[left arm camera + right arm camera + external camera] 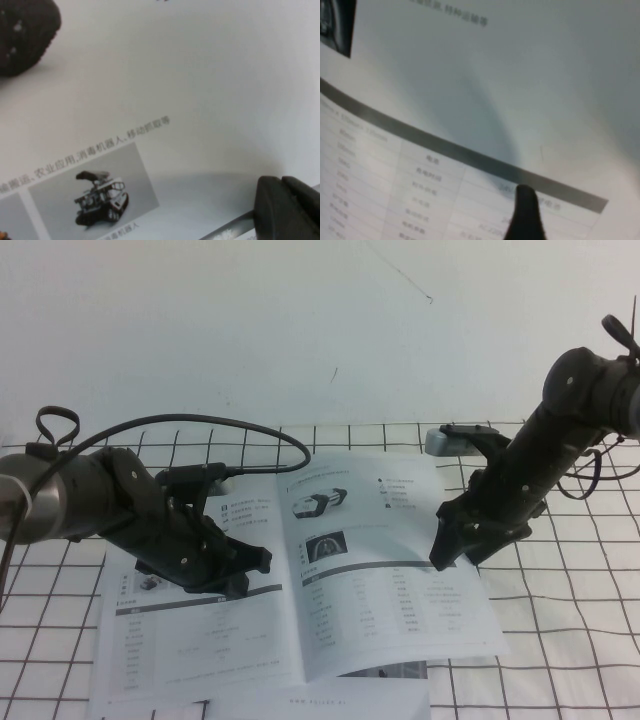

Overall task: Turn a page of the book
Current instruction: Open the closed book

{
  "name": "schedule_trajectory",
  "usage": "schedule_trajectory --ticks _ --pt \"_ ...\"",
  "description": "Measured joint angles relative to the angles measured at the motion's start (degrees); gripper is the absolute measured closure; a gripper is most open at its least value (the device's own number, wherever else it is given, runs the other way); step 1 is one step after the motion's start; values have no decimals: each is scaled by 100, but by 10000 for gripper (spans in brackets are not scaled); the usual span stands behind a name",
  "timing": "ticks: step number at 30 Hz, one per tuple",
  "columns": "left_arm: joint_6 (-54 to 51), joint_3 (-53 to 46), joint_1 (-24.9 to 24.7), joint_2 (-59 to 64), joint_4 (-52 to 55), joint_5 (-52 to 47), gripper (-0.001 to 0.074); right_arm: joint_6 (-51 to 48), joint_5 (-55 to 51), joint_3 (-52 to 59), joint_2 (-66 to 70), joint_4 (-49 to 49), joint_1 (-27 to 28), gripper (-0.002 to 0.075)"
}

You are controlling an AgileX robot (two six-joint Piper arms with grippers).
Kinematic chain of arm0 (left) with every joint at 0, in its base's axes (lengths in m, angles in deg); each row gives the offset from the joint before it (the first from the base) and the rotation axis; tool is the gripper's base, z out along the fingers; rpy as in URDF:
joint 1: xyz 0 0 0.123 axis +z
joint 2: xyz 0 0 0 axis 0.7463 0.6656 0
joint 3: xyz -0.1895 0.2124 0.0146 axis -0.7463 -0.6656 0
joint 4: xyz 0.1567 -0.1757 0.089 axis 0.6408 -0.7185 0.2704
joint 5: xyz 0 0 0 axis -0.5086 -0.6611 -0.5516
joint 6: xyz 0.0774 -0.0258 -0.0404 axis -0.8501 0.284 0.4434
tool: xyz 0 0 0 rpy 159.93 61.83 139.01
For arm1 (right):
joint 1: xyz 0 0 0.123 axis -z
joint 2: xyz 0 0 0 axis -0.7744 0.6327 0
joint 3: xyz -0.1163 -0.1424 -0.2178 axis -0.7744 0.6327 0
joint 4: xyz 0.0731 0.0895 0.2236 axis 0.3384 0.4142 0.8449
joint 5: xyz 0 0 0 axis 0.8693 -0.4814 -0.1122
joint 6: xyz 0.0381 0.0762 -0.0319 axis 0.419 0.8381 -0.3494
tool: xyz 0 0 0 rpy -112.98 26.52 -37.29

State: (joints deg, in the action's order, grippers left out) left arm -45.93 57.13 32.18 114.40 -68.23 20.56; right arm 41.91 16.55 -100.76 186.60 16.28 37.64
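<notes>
We see the thin white paperback catalogue (300, 580) open near the bench's near edge. The right gripper (445, 540), fingers narrow, touches the glossy right-hand page (390, 580). The left gripper (240, 565) rests on the left leaf; it is closed.

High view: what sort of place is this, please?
Probably a lab test bench: a white tabletop with a black grid, a plain white wall, and an open white catalogue book. The left gripper rests on it; the right gripper hovers above its right page.
</notes>
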Motion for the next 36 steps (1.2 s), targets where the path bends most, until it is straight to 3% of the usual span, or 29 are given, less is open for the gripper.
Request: schedule_trajectory --ticks 11,36 --pt "0 0 0 10 -22 0 738 -714 11 0 49 1333 -38 229" --pt "0 0 0 21 -191 34 738 -1083 -591 -46 -459 2847 -132 239"
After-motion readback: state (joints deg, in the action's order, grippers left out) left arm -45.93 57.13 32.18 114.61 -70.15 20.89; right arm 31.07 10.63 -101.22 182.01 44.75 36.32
